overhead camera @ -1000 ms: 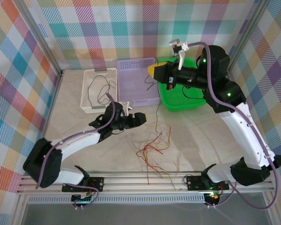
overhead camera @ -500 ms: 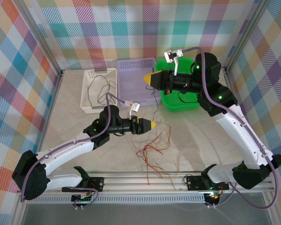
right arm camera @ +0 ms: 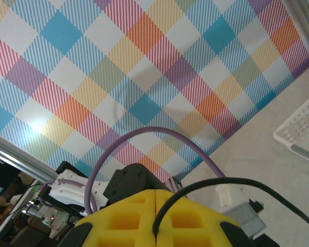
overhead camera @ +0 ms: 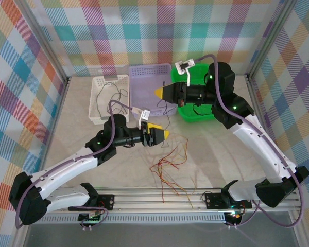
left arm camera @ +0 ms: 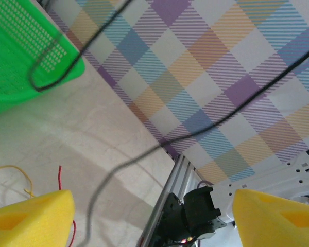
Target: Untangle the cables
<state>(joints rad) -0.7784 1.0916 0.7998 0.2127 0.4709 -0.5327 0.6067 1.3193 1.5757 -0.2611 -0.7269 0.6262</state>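
One black cable point(right arm camera: 221, 181) hangs from the right tool point(overhead camera: 158, 92), clenched on it near the purple basket point(overhead camera: 144, 77); red and orange cables point(overhead camera: 167, 165) lie tangled on the counter point(overhead camera: 221, 154). The left tool point(overhead camera: 158, 133) gapes around the strand. Pulling-apart looks underway; next, likely close there and draw gently.

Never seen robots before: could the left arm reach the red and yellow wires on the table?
Probably yes: the left gripper is open, close to the red and yellow wires, nothing solid between. Only the thin black cable from the right gripper hangs nearby.
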